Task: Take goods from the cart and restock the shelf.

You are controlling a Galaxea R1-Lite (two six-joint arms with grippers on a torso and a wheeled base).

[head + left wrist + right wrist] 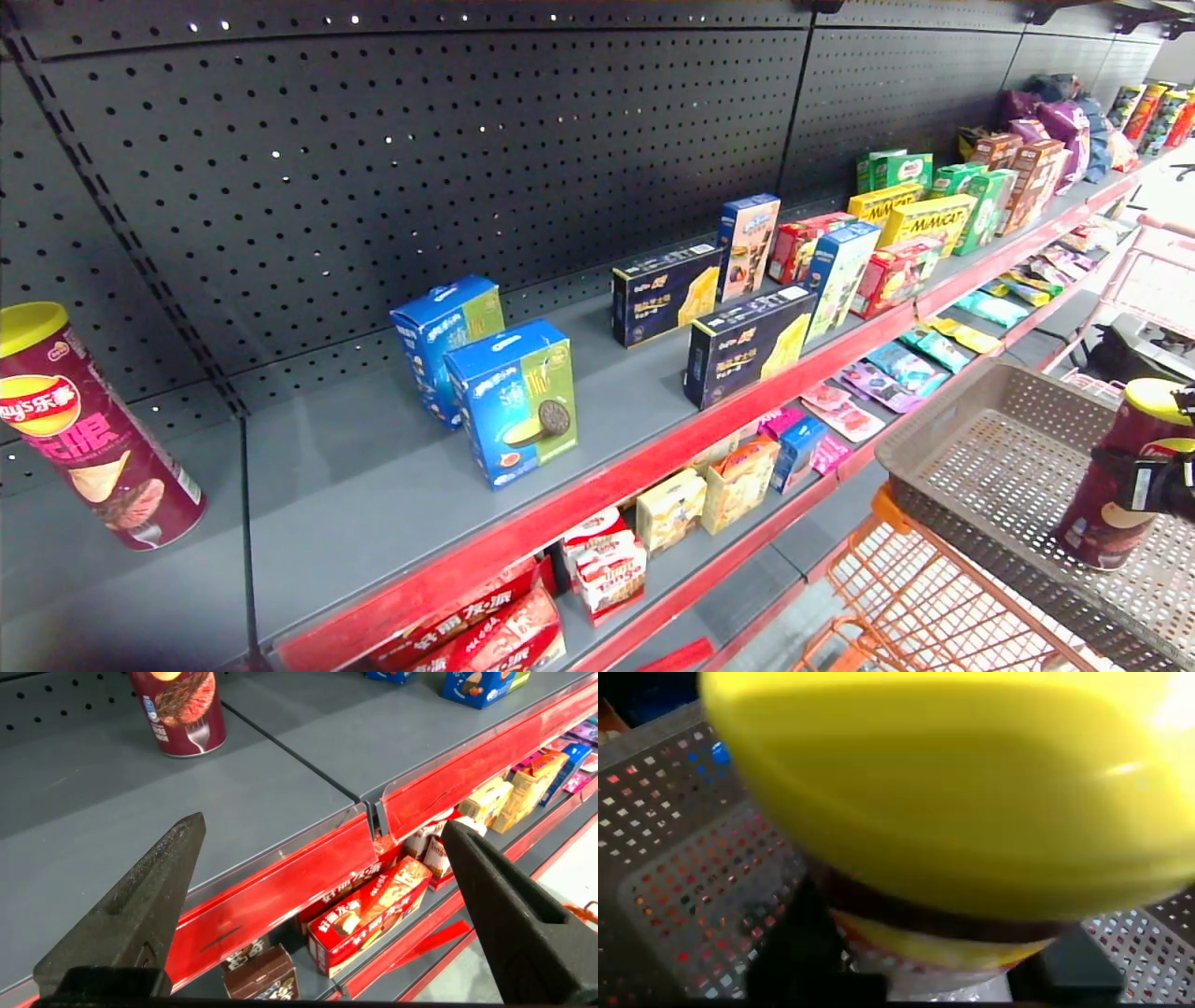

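Note:
A maroon chip can with a yellow lid stands at the left end of the grey shelf; the same can shows in the left wrist view. My left gripper hangs open and empty over the shelf's red front edge, near that can. A second chip can stands upright in the grey perforated basket on the orange cart. My right gripper is opening around its upper body. Its yellow lid looms large in the right wrist view, dark fingers on either side.
Two blue cookie boxes and dark boxes stand mid-shelf, with more coloured boxes farther right. Bare shelf lies between the left can and the blue boxes. Lower shelves hold snack boxes. A pink cart stands behind.

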